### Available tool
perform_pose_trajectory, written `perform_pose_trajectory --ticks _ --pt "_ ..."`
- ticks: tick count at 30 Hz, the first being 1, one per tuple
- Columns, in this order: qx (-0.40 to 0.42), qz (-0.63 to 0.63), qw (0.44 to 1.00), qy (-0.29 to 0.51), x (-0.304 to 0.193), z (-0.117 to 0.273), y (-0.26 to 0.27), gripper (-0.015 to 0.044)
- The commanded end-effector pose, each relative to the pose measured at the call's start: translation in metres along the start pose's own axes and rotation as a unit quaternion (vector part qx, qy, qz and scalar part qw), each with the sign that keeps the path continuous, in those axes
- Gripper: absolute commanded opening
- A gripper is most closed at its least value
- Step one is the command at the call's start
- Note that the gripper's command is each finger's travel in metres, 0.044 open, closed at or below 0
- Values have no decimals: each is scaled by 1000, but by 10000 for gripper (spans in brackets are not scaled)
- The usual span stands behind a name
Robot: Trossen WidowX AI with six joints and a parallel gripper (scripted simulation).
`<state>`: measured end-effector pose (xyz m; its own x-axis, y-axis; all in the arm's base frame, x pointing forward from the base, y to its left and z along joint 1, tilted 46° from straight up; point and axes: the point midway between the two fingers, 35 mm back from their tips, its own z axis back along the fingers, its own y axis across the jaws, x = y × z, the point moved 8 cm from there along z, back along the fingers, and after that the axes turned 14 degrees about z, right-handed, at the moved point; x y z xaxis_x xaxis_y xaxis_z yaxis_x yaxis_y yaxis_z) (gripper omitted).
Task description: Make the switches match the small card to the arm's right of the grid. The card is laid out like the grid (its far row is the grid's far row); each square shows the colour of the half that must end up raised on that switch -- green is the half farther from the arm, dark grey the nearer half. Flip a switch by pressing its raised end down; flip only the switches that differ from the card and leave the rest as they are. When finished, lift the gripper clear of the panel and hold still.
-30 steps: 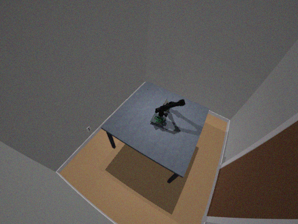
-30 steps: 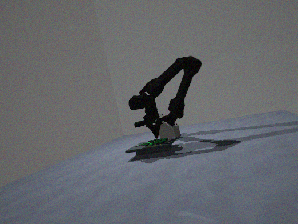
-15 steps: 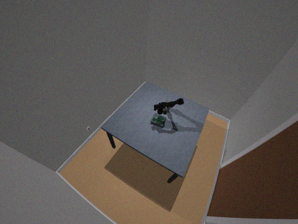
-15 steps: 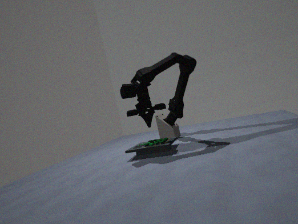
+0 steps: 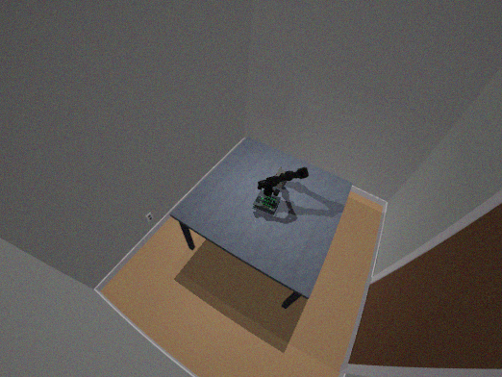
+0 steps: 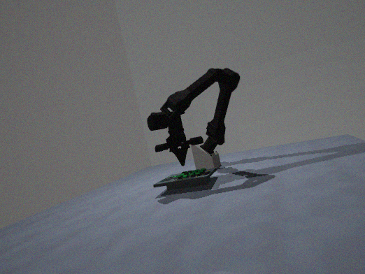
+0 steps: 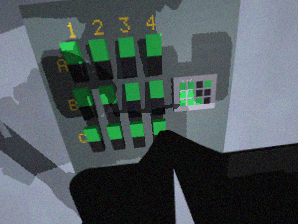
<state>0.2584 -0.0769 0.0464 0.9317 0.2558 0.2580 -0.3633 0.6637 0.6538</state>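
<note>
Panel (image 5: 258,205) (image 6: 189,182) (image 7: 206,131), grey and slab-like, on the mottled blue-grey surface (image 5: 231,192) (image 6: 175,231) (image 7: 262,65) in the top view, near the black, jointed arm (image 5: 284,179) (image 6: 197,86). In the exterior view, claw (image 6: 182,165) (image 7: 164,135) closed, tapered to a dark point above the panel and apart from it; behind, a pale, wedge-shaped base (image 6: 201,159). In the wrist view, blocky two-tone rocker switches (image 6: 190,173) (image 7: 132,92), green and near-black, in three rows of four, beneath yellow numerals (image 7: 124,25); just beside, to the right, a pale-bordered card (image 7: 214,91) of small green and dark squares.
</note>
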Motion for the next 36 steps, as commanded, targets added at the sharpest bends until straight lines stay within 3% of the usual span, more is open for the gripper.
perform_pose_trajectory --ticks 1,36 --pt "6 -5 1000 2 -2 -7 1 0" --pt "6 -5 1000 2 -2 -21 1 0"
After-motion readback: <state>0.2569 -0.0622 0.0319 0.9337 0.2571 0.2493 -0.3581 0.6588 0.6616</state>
